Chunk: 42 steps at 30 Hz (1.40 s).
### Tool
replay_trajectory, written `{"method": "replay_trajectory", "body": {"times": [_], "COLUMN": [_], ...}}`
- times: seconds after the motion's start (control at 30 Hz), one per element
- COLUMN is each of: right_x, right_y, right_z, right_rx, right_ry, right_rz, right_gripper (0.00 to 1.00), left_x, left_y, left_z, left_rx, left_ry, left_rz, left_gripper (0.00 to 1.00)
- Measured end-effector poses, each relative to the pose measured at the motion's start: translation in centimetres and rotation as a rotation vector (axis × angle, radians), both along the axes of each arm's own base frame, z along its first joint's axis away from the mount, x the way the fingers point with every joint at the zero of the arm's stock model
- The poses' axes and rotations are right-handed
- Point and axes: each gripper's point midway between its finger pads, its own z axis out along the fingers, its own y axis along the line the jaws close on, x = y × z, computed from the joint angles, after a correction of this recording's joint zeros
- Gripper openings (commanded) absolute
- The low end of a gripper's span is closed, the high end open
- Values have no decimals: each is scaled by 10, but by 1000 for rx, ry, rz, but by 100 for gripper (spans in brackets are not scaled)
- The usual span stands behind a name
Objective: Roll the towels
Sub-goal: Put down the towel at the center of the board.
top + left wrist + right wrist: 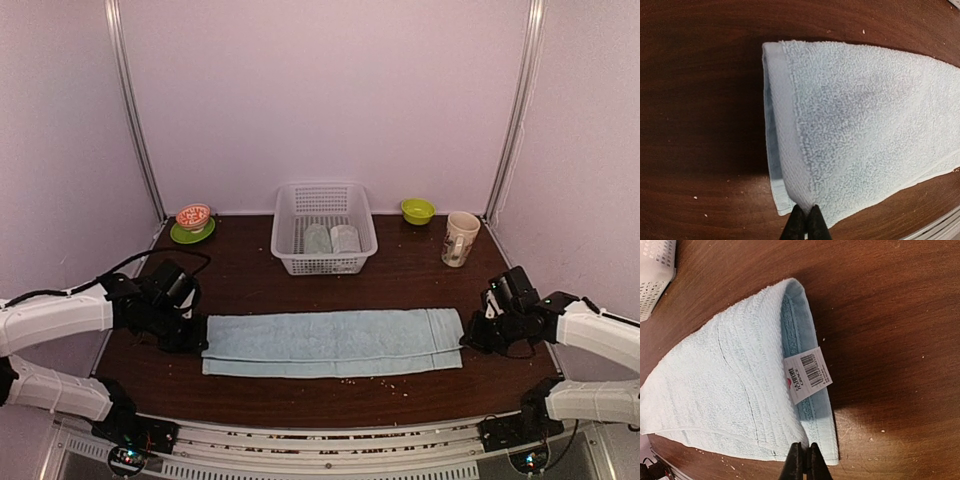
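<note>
The left gripper (pixel 806 216) and the right gripper (pixel 802 454) each pinch one short end of the folded light blue towel (pixel 330 342) along the front edge of the table (pixel 250 290), so rolling one end inward seems next.

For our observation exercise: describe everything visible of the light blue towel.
The light blue towel is soft terry cloth, folded into a long strip lying flat across the dark wooden table. A barcode label sits at its right end. The left gripper pinches its left end, the right gripper its right end.
</note>
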Motion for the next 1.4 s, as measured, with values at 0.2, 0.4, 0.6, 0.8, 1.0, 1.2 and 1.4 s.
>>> {"method": "replay_trajectory", "body": {"times": [0.2,0.4,0.6,0.8,1.0,1.2,1.4], "right_x": [-5,-13,-32,-47,-53,-38,-28], "right_y": [3,15,28,26,18,11,16], "right_z": [10,9,-4,-12,-8,5,12], "right_rx": [32,91,129,106,87,93,123], "right_ry": [-20,20,100,146,139,78,83], "right_rz": [13,66,159,209,186,119,103], "right_gripper": [0,0,0,0,0,0,0], "left_x": [0,1,-1,0,2,10,15], "left_y": [6,7,10,12,23,30,19], "left_z": [9,10,10,9,9,19,30], "left_rx": [22,32,43,49,70,38,-7], "left_ry": [-19,-22,-16,-18,-15,-51,-57], "left_rz": [1,-3,-7,-5,19,52,8], "left_gripper": [0,0,0,0,0,0,0]}}
